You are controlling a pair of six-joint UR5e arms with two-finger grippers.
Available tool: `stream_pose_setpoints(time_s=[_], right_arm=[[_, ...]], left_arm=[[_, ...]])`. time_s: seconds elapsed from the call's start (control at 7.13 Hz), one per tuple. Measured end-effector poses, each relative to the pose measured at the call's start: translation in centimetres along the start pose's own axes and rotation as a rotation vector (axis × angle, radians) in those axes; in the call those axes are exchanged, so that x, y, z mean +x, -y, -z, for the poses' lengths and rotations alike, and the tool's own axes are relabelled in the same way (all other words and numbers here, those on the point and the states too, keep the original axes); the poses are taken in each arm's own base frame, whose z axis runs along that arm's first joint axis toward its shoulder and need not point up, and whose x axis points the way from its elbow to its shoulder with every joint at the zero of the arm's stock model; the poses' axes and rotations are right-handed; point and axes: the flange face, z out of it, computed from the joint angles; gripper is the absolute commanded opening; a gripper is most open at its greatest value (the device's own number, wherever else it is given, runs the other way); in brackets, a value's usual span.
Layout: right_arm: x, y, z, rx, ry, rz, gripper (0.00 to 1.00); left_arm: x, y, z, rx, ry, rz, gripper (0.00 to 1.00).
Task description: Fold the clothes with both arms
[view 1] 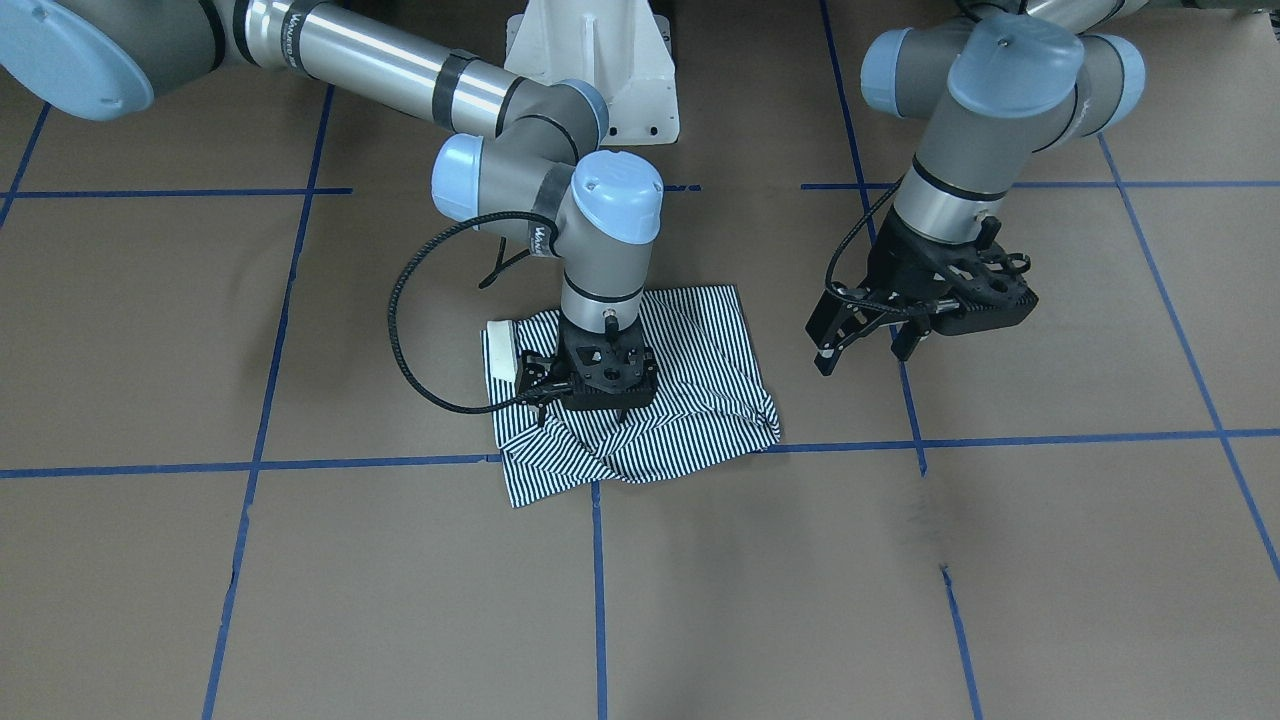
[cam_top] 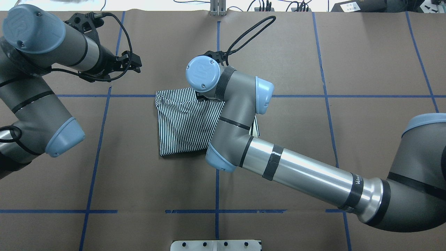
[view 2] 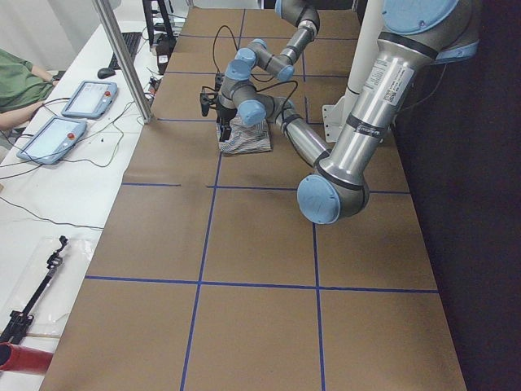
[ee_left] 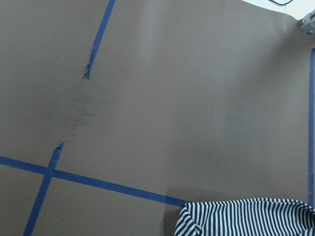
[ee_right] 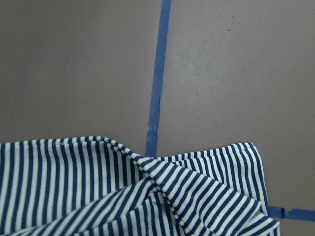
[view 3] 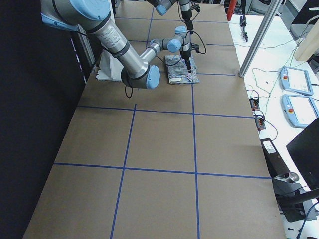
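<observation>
Striped polo shirt (view 1: 700,350) lies in a rumpled, roughly folded square at the middle of the brown table (view 1: 300,600), with its cream collar (view 1: 503,348) showing at one edge. The right gripper (view 1: 582,415) hovers just above the shirt, fingers spread and tips clear of the fabric. The left gripper (view 1: 862,360) hovers beside the shirt, clear of it, jaws apart and empty
</observation>
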Motion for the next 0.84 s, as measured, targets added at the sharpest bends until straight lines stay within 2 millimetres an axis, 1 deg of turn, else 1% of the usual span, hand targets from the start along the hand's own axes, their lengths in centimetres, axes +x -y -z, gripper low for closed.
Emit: stream_pose_setpoints(time_s=[0.14, 0.28, 0.42, 0.7, 0.84], right_arm=[[0.3, 0.2, -0.7, 0.003, -0.018, 0.034, 1.00], [1.1, 0.8, -1.3, 0.012, -0.039, 0.071, 1.00], [2.5, 1.7, -2.2, 0.015, -0.062, 0.103, 1.00], [6.6, 4.1, -3.7, 0.013, -0.110, 0.157, 1.00], [9.2, 5.8, -4.0, 0.014, -0.127, 0.175, 1.00]], left_arm=[[0.0, 0.0, 0.1, 0.000, 0.000, -0.002, 1.00], [0.1, -0.1, 0.2, -0.001, -0.001, -0.002, 1.00], [0.1, -0.2, 0.2, -0.003, -0.001, -0.002, 1.00], [0.3, -0.3, 0.2, -0.006, -0.004, -0.004, 1.00], [0.3, -0.3, 0.2, -0.007, -0.004, -0.004, 1.00]])
